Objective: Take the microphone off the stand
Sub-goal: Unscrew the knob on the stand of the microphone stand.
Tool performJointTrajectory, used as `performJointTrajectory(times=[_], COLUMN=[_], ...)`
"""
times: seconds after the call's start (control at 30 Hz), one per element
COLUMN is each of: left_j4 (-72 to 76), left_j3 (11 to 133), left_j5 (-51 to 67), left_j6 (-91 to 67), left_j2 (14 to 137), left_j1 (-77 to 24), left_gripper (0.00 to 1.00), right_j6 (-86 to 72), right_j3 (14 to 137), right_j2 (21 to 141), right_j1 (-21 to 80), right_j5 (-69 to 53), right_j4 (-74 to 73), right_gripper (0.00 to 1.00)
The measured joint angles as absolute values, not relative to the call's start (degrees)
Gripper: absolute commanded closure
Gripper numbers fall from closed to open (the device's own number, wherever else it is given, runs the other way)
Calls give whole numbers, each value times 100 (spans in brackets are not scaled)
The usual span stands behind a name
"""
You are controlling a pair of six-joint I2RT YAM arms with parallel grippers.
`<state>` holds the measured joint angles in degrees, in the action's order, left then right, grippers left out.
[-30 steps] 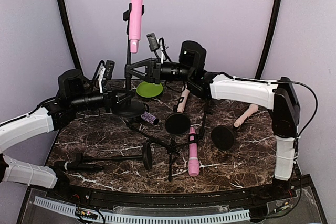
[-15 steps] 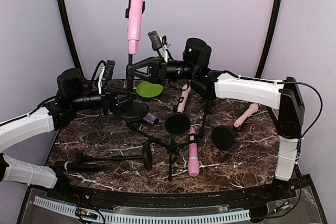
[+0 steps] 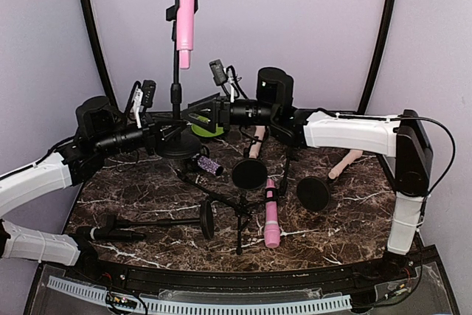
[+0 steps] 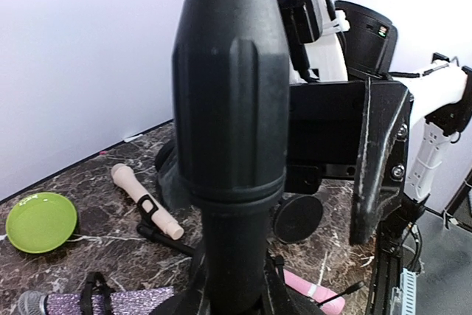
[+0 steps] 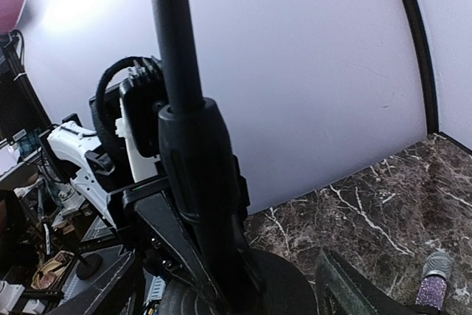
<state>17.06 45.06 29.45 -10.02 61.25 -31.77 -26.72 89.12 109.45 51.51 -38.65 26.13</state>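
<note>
The pink microphone (image 3: 184, 14) sits in the clip at the top of the black stand (image 3: 175, 88), which is nearly upright at the back left of the table. My left gripper (image 3: 162, 134) is shut on the stand's lower pole just above its round base (image 3: 177, 149). In the left wrist view the pole's thick collar (image 4: 228, 108) fills the middle, with my left gripper (image 4: 236, 296) clamped below it. My right gripper (image 3: 194, 108) is open, and in the right wrist view its fingers (image 5: 110, 285) stand apart on either side of the pole (image 5: 199, 182).
A green plate (image 3: 206, 127) lies behind the stand. On the marble lie a pink microphone (image 3: 271, 215), beige microphones (image 3: 345, 162), a glittery purple one (image 3: 209, 164) and a black one (image 3: 110, 234). Fallen stands with round bases (image 3: 249, 173) (image 3: 314, 193) cross the middle.
My right gripper has opened and let go of the stand pole. The stand has swung more upright and shifted left, lifting the pink microphone higher. My left gripper keeps its grip.
</note>
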Motion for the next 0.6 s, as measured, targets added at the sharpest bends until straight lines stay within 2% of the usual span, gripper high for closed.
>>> performJointTrajectory(times=[0.37,0.6], left_j4=[886,624], left_j3=[4593,4604], left_j5=[1140,882], left_j6=[-952,-965], left_j2=[6182,6366], left_j1=[-3175,-3177], left_gripper=[100,100], right_j6=[-3076,-3365], right_j3=[8906,9391], right_j2=[10864,11067], right_j1=[5236,5555], right_j5=[-2115,-1616], right_j4=[2071,1603], right_gripper=[20,29])
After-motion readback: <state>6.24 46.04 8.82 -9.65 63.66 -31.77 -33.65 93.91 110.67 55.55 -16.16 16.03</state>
